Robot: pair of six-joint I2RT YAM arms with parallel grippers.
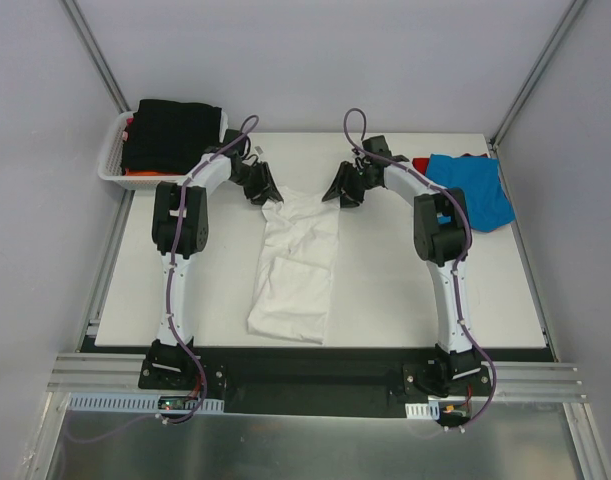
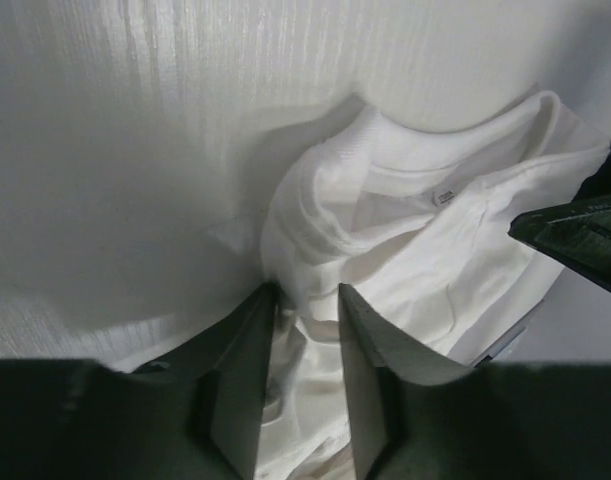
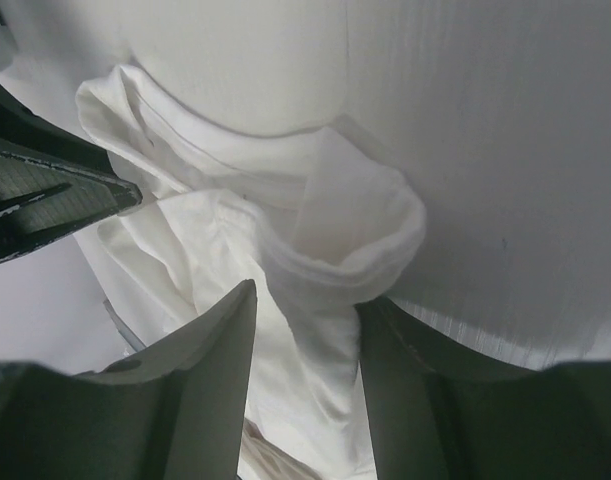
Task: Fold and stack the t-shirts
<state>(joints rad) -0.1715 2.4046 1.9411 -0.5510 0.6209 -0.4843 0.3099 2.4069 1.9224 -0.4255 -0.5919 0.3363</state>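
Note:
A white t-shirt (image 1: 295, 270) lies folded into a long strip down the middle of the table, collar end at the far side. My left gripper (image 1: 270, 196) is at its far left corner and my right gripper (image 1: 337, 192) at its far right corner. In the left wrist view the left gripper (image 2: 307, 290) is open around a bunched fold of the white t-shirt (image 2: 435, 230) beside the collar. The right wrist view shows the right gripper (image 3: 310, 295) open around the rolled sleeve end of the white t-shirt (image 3: 205, 230). A blue t-shirt (image 1: 472, 188) lies over a red one (image 1: 422, 163) at the far right.
A white lattice basket (image 1: 113, 160) stands at the far left corner, holding a black t-shirt (image 1: 175, 130) on top of an orange one (image 1: 140, 173). The white tabletop (image 1: 385, 300) ends at metal rails along the near edge.

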